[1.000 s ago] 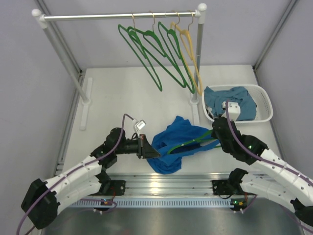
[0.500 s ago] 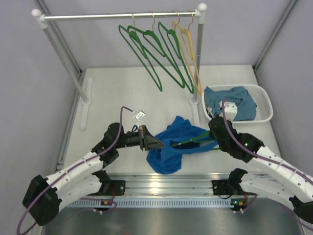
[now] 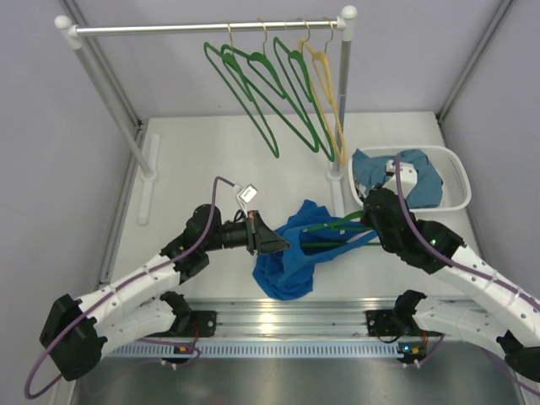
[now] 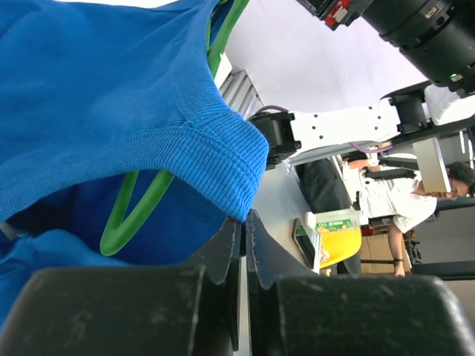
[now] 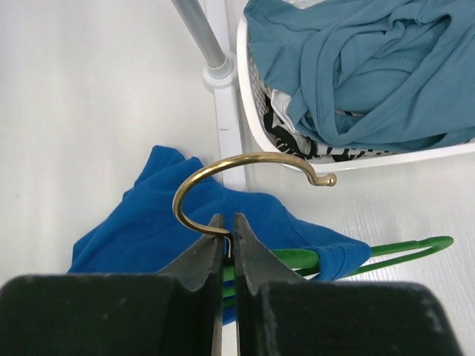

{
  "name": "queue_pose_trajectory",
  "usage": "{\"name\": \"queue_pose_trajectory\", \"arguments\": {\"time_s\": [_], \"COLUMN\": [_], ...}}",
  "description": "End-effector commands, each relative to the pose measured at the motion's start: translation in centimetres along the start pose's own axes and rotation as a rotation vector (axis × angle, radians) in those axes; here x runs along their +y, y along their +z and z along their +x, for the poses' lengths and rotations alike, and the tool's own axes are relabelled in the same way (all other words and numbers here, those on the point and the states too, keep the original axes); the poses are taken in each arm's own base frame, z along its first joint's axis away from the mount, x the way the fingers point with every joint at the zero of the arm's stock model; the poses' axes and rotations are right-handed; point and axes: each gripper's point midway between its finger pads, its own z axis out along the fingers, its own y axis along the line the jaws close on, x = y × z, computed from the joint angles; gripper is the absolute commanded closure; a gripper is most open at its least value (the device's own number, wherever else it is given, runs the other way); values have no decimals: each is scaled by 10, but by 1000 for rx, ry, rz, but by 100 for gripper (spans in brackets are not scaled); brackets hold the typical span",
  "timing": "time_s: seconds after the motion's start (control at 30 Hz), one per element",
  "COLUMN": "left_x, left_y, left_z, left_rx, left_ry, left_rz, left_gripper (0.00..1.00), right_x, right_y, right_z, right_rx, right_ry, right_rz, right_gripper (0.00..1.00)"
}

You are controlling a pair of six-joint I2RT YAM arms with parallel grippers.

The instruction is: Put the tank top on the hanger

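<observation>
The royal-blue tank top (image 3: 287, 272) lies bunched at the table's near middle, with one green hanger (image 3: 331, 226) threaded through it. My left gripper (image 3: 285, 245) is shut on the top's ribbed edge (image 4: 223, 152) and holds it lifted; its tips (image 4: 243, 220) pinch the fabric beside the green hanger arm (image 4: 133, 215). My right gripper (image 3: 365, 221) is shut on the base of the hanger's brass hook (image 5: 245, 159), jaws (image 5: 228, 222) tight on the wire. Below them the tank top (image 5: 141, 222) covers one hanger shoulder, and the other green arm (image 5: 404, 248) sticks out to the right.
A clothes rail (image 3: 202, 28) at the back carries several green hangers (image 3: 261, 93) and a yellow one (image 3: 331, 105). A white basket (image 3: 460, 173) with a teal garment (image 3: 422, 181) stands at the right, next to the rack's foot (image 5: 223, 74).
My left gripper has risen and moved right, pulling the tank top's edge up along the hanger. My right gripper has drawn the hanger slightly back toward the basket.
</observation>
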Motion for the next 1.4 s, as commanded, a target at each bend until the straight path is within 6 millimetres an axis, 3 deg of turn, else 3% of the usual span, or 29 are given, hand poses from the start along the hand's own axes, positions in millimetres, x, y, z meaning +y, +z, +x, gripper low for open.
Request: {"name": "queue_pose_trajectory", "arguments": {"time_s": [0.0,0.23,0.53,0.87,0.97,1.07,1.13,1.37], "left_x": [-12,-30,-36,-41,-40,-38,-43,-59], "left_y": [4,13,25,24,22,19,15,-14], "left_z": [-9,-23,-23,-25,-25,-21,-23,-45], "left_rx": [-17,-38,-21,-34,-18,2,5,-45], "left_ry": [49,101,120,152,184,195,230,386], "left_rz": [3,18,15,-34,-58,-77,-81,-174], "left_gripper": [96,94,92,90,80,64,31,34], "right_x": [8,26,60,82,86,86,87,89], "right_y": [-8,-8,-13,-22,-23,-24,-23,-26], "right_z": [-24,-14,-9,-25,-26,-24,-21,-14], "right_rx": [-48,-15,-6,-32,-31,-30,-23,-8], "right_ry": [38,42,38,71,77,79,72,37], "right_rz": [-23,-79,-161,-230,-246,-250,-254,-281], "right_gripper": [100,100,100,100,100,100,100,100]}}
